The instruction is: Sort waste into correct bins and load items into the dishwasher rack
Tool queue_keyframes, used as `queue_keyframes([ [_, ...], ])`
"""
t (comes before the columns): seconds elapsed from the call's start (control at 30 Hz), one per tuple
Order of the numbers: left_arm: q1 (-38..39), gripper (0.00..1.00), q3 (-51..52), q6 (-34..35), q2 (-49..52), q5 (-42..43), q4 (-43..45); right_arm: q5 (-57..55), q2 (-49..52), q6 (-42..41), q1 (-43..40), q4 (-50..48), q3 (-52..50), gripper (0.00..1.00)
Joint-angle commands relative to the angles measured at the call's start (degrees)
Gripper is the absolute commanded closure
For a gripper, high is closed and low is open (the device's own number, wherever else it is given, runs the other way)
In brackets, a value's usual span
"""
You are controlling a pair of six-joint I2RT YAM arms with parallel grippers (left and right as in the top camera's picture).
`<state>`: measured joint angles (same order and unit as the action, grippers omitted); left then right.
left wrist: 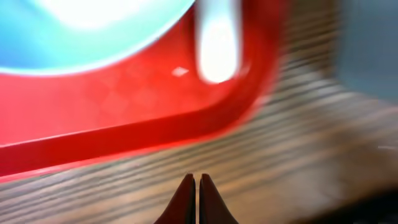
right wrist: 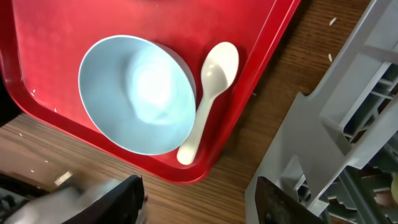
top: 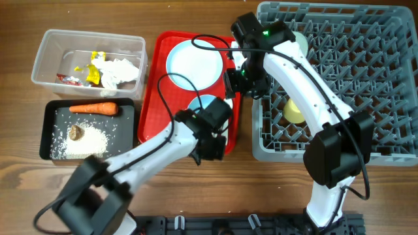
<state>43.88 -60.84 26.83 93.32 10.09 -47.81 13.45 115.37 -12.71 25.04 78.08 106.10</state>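
Right hand (right wrist: 199,202) hovering over the rack-side edge of the red tray (right wrist: 56,37), fingers spread and gripping nothing. White spoon (right wrist: 208,99) lying just inside that edge, straight ahead of this hand and tight beside a bowl (right wrist: 137,93). Its long axis is running along the tray edge, scoop end toward the hand, handle tip away.

Left hand (left wrist: 196,202) clenched and empty, sitting over the bench (left wrist: 311,143) just off the tray's near corner. Judging the right hand better placed for the spoon.

Counting on the tray:
- one spoon
- one bowl
- one plate (top: 192,62)

Rack (top: 366,78) beside the tray is holding one yellow cup (top: 294,112) and another pale item. Second bowl not making out.
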Motion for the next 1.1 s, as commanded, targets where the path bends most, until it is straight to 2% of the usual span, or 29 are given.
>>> queue_keyframes([
  [0.0, -0.7, 0.96, -4.46, -0.83, -6.14, -4.17, -1.33, -0.52, -0.83, 0.61, 0.09, 0.35, -0.7, 0.4],
  [0.17, -3.76, 0.91, -4.52, 2.23, -8.15, -10.58, -1.4, -0.52, -0.83, 0.59, 0.07, -0.07, -0.7, 0.36],
  [0.33, -8.57, 0.84, -4.42, 2.58, -6.08, -10.82, -1.2, -0.52, -0.83, 0.61, 0.07, -0.5, -0.7, 0.34],
  [0.4, -10.05, 0.77, -4.33, 3.32, -4.76, -10.84, -0.85, -0.52, -0.83, 0.61, 0.09, -0.59, -0.7, 0.33],
  [0.6, -13.35, 0.67, -4.24, 4.61, 0.26, -10.8, 2.51, -0.52, -0.83, 0.61, 0.09, -0.72, -0.7, 0.33],
  [0.77, -14.32, 0.67, -4.24, 5.86, 4.5, -11.3, 5.99, -0.52, -0.83, 0.68, 0.09, -0.68, -0.7, 0.33],
  [1.07, -15.45, 0.69, -4.2, 5.84, 8.7, -11.26, 6.29, -0.52, -0.83, 0.7, 0.09, -0.7, -0.7, 0.33],
])
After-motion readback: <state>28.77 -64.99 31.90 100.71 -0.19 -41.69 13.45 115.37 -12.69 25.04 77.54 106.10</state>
